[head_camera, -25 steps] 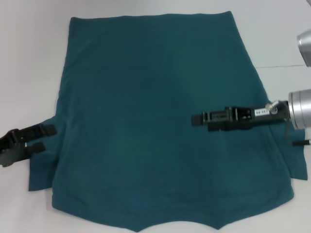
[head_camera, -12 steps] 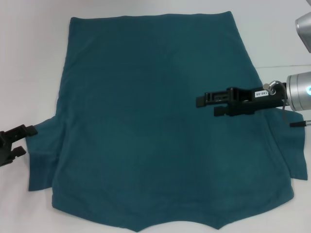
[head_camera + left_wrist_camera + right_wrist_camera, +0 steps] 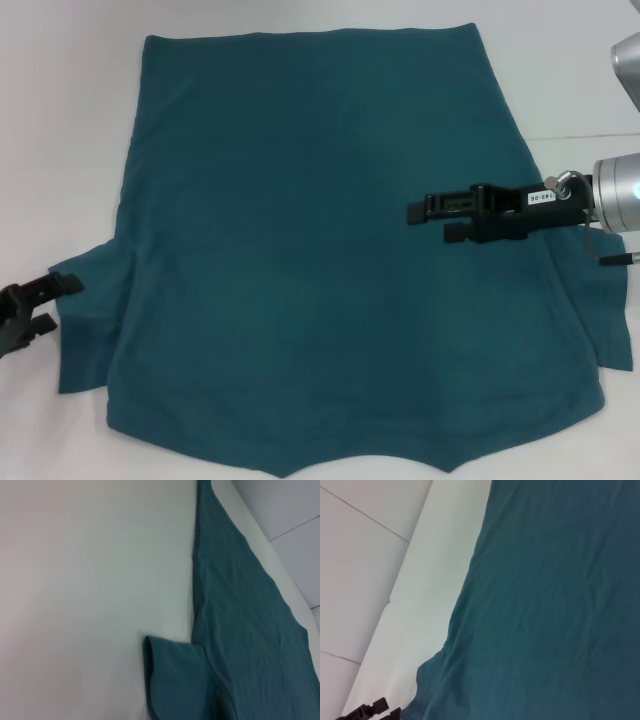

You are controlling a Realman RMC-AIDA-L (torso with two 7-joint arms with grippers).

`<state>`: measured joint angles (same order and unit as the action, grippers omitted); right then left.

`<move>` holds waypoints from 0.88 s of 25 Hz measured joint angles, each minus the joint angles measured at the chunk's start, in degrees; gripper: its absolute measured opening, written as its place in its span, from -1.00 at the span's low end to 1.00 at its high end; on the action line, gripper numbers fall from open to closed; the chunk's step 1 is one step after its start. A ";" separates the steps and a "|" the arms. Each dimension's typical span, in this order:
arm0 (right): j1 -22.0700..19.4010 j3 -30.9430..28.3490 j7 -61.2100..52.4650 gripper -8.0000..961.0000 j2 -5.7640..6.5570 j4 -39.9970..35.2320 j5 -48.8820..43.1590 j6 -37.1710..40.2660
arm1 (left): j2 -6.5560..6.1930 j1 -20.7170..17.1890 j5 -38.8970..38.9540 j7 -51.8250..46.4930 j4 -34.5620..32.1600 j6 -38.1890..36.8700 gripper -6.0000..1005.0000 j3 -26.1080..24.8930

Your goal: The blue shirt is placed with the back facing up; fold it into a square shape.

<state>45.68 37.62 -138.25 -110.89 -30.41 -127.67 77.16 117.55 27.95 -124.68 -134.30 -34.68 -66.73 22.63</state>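
The blue shirt [image 3: 310, 250] lies spread flat on the white table, its hem at the far side and its neckline at the near edge. My left gripper [image 3: 52, 303] is open at the left sleeve's edge, one fingertip over it, low by the table, with nothing between its fingers. My right gripper [image 3: 432, 222] is open and empty, hovering over the right half of the shirt's body and pointing toward the middle. The left wrist view shows the left sleeve [image 3: 175, 680] and the shirt's side edge. In the right wrist view the shirt [image 3: 550, 605] fills most of the picture, with the left gripper [image 3: 370, 711] far off.
The white table [image 3: 60, 120] shows on both sides of the shirt. A seam line in the surface [image 3: 590, 135] runs at the right. The right sleeve [image 3: 612, 320] sticks out past the right arm's silver wrist [image 3: 620, 195].
My left gripper has drawn back to the left, to the sleeve's edge. My right gripper has shifted a little toward the far side and to the right above the shirt.
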 joint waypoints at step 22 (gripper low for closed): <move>-0.78 -0.45 0.02 0.90 0.32 -0.05 0.32 -0.29 | -0.12 1.82 0.05 -0.46 2.27 2.56 0.47 4.45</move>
<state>44.90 37.17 -138.24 -110.57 -30.45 -127.35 76.87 117.43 29.78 -124.63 -134.76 -32.41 -64.18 27.08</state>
